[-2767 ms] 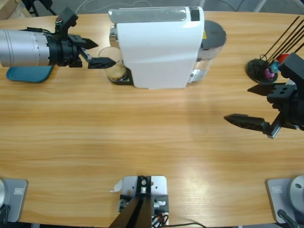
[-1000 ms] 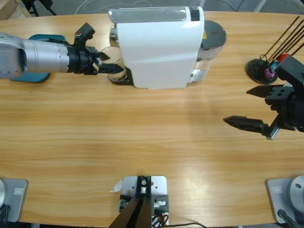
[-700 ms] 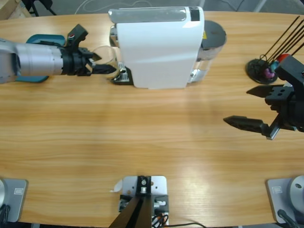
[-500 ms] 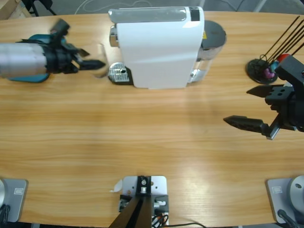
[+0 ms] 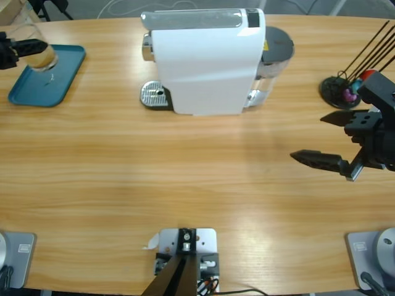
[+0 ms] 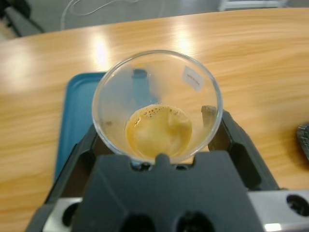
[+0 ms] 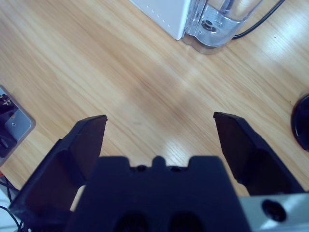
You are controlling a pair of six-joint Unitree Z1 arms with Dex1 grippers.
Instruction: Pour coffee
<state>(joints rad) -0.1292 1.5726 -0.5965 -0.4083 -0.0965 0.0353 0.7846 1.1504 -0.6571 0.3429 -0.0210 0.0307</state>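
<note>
Coffee (image 6: 158, 131), a shallow tan pool with a foamy edge, sits in the bottom of a clear glass cup (image 6: 157, 104) that your left gripper (image 6: 157, 145) clamps between its two black jaws, one on either side of the cup's wall. From above, the cup (image 5: 38, 54) hangs at the table's far left edge, over the upper end of the teal tray (image 5: 43, 83), well apart from the white coffee machine (image 5: 207, 61) and its bare drip grate (image 5: 153, 94). Looking along the left wrist, the cup stands upright, mouth toward the camera, with the tray (image 6: 77, 121) directly beneath and beyond it. That is the relation your next move likely turns on: the tray lies straight under the cup, so a plain descent should land it, with no sideways travel needed. Keep the cup's axis vertical; any tilt risks a spill of the little liquid there is. Your right gripper (image 5: 330, 140) hangs with its jaws wide apart and nothing between them, over bare wood at the table's right side, near a black capsule stand (image 5: 342, 89), far from the cup and of no use to this move.
</note>
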